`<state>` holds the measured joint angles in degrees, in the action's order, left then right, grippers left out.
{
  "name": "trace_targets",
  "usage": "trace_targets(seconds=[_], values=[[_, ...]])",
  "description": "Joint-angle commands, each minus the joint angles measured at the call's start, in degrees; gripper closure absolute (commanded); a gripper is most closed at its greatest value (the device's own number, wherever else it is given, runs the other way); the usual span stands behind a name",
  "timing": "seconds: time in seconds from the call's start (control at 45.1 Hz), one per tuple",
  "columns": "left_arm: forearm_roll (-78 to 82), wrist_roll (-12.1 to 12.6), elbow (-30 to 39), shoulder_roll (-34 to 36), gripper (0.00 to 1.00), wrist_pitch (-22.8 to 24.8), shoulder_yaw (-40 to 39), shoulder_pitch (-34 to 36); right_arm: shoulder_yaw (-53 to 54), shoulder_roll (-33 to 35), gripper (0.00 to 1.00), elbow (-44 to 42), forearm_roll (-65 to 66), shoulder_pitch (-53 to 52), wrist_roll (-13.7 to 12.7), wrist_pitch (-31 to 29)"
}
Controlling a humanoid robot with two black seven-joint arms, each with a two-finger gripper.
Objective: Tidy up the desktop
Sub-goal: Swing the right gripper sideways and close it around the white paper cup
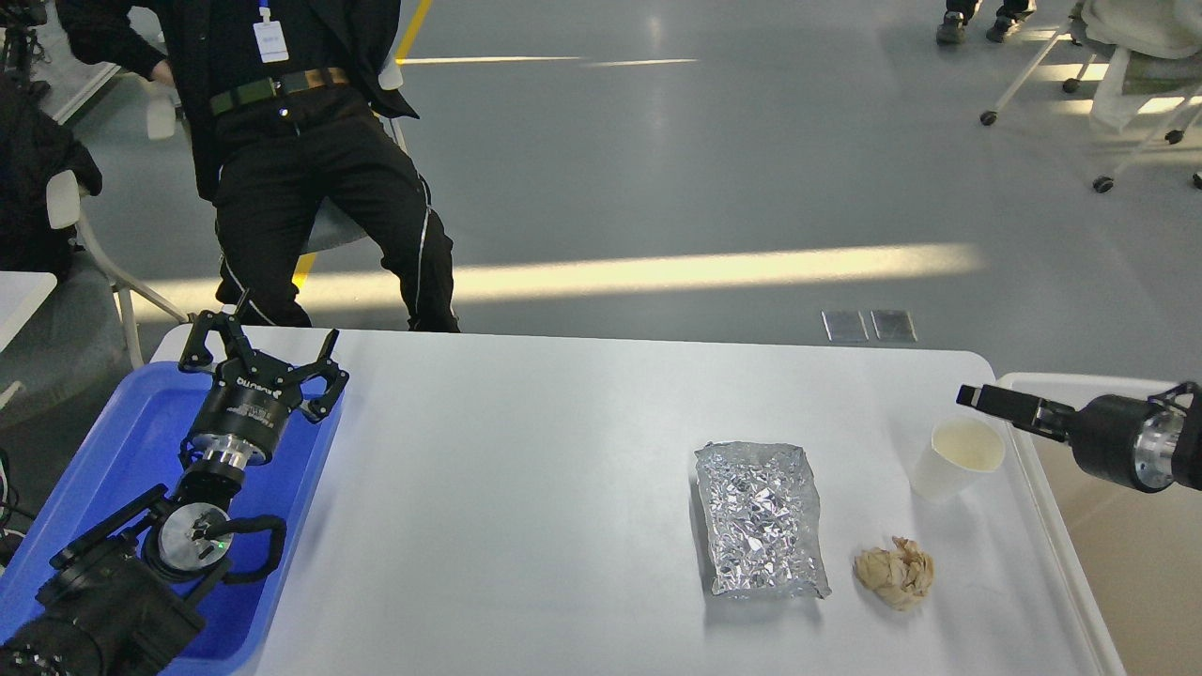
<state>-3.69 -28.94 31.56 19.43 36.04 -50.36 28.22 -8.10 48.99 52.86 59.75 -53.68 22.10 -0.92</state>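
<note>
- Just inboard of the right gripper (977,398), a white paper cup (956,458) is seen upright on the desktop (526,488), near its right edge; the cup sits slightly below and to the left of the fingertips, apart from them.
- The right gripper is viewed side-on and dark; whether it is parted or closed cannot be told. Nothing is seen held.
- Further from that gripper, toward the robot, a crumpled paper ball (896,572) lies beside a silver foil bag (759,520); the two are close but not touching.
- A cream bin (1108,526) is noted directly beneath the right arm, off the desktop's edge.
- The left gripper (263,352) is spread wide and empty, hovering over a blue tray (122,441), well apart from all litter.
- Step judged in hand: the cup is to be taken first. The fingers should be lowered around the rim wall, one inside, one outside.
- Pressure should be kept light; the thin wall is likely to buckle.
- The cup should be kept upright in case liquid is inside.
</note>
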Motion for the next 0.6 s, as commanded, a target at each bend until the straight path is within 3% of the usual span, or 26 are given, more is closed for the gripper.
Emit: trace_targets(seconds=[0.0, 0.577], values=[[0.00, 0.03, 0.00, 0.00, 0.00, 0.00, 0.00, -0.01, -8.24, -6.10, 0.00, -6.36, 1.43, -1.96, -0.48, 3.55], [0.00, 0.03, 0.00, 0.00, 0.00, 0.00, 0.00, -0.01, -12.90, -10.93, 0.00, -13.04, 2.13, 3.14, -0.22, 14.36]])
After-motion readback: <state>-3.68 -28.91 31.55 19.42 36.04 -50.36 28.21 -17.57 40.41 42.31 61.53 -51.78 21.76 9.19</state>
